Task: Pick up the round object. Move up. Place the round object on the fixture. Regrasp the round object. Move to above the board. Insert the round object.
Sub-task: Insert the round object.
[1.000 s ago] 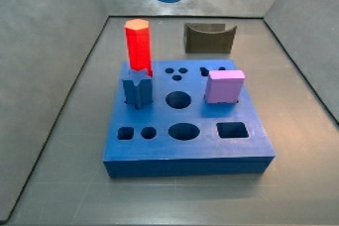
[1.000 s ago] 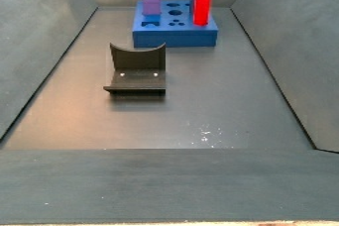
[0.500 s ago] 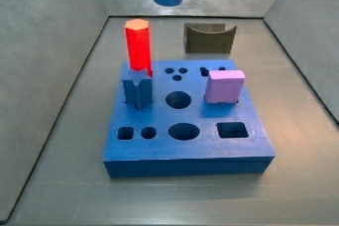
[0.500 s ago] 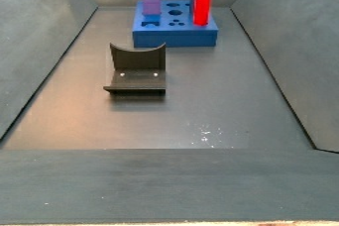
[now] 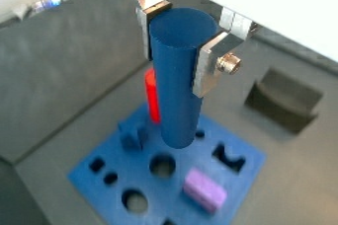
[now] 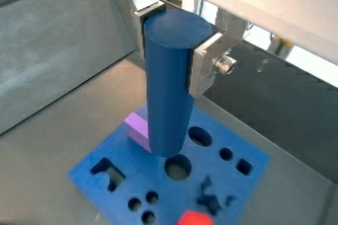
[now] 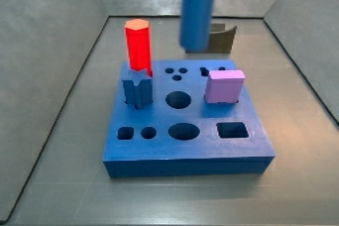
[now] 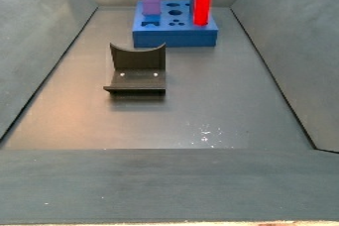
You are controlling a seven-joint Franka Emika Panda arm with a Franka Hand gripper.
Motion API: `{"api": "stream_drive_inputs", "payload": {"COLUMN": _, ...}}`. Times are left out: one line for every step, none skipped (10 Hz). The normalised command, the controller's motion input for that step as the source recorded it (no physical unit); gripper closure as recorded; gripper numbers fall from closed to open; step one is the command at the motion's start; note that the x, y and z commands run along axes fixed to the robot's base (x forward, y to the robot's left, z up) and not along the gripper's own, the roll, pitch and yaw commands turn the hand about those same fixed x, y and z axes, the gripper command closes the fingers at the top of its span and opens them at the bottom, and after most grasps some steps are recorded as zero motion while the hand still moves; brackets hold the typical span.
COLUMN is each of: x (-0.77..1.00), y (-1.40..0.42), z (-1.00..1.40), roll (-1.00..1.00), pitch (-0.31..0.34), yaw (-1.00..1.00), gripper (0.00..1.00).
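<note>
gripper [image 5: 181,34]: 2 silver fingers [image 6: 209,59] clamped on the top of the cylinder [image 6: 169,86], in both wrist views
cylinder: smooth blue, upright, hanging above the board [image 7: 187,128], lower end clear of it in a side view [image 7: 200,12]
board: holes open under the cylinder; red peg [image 7: 138,44] and lilac cube [image 7: 225,85] stand on it
fixture [image 8: 135,69]: well apart from board, bare floor around
</note>
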Motion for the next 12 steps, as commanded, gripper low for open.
{"api": "stream_drive_inputs", "payload": {"x": 0.0, "y": -0.03, "z": -1.0, "roll": 0.0, "pitch": -0.104, "yaw": 0.0, "gripper": 1.0}}
{"api": "stream_drive_inputs", "payload": {"x": -0.19, "y": 0.0, "z": -1.0, "roll": -0.02, "pitch": -0.083, "yaw": -0.07, "gripper": 1.0}}
{"api": "stream_drive_inputs", "payload": {"x": -0.28, "y": 0.0, "z": -0.93, "roll": -0.01, "pitch": -0.083, "yaw": -0.07, "gripper": 1.0}}
{"api": "stream_drive_inputs", "payload": {"x": -0.38, "y": 0.0, "z": -0.87, "roll": -0.01, "pitch": -0.067, "yaw": -0.1, "gripper": 1.0}}
{"api": "stream_drive_inputs", "payload": {"x": -0.16, "y": -0.16, "z": -0.58, "roll": -0.02, "pitch": -0.037, "yaw": 0.0, "gripper": 1.0}}
{"api": "stream_drive_inputs", "payload": {"x": 0.02, "y": -0.26, "z": -0.26, "roll": -0.08, "pitch": -0.069, "yaw": 0.0, "gripper": 1.0}}
{"api": "stream_drive_inputs", "payload": {"x": 0.03, "y": -0.19, "z": -0.28, "roll": -0.06, "pitch": -0.056, "yaw": 0.03, "gripper": 1.0}}
{"api": "stream_drive_inputs", "payload": {"x": 0.0, "y": -0.08, "z": -0.23, "roll": 0.0, "pitch": -0.047, "yaw": 0.06, "gripper": 1.0}}
{"api": "stream_drive_inputs", "payload": {"x": 0.0, "y": 0.0, "z": -0.24, "roll": 0.0, "pitch": -0.003, "yaw": 0.0, "gripper": 1.0}}
{"api": "stream_drive_inputs", "payload": {"x": 0.0, "y": 0.04, "z": -0.23, "roll": 0.06, "pitch": 0.0, "yaw": 0.0, "gripper": 1.0}}
{"api": "stream_drive_inputs", "payload": {"x": 0.0, "y": 0.08, "z": -0.26, "roll": 0.08, "pitch": 0.0, "yaw": 0.0, "gripper": 1.0}}
{"api": "stream_drive_inputs", "payload": {"x": -0.03, "y": 0.14, "z": -0.28, "roll": 0.09, "pitch": 0.0, "yaw": 0.0, "gripper": 1.0}}
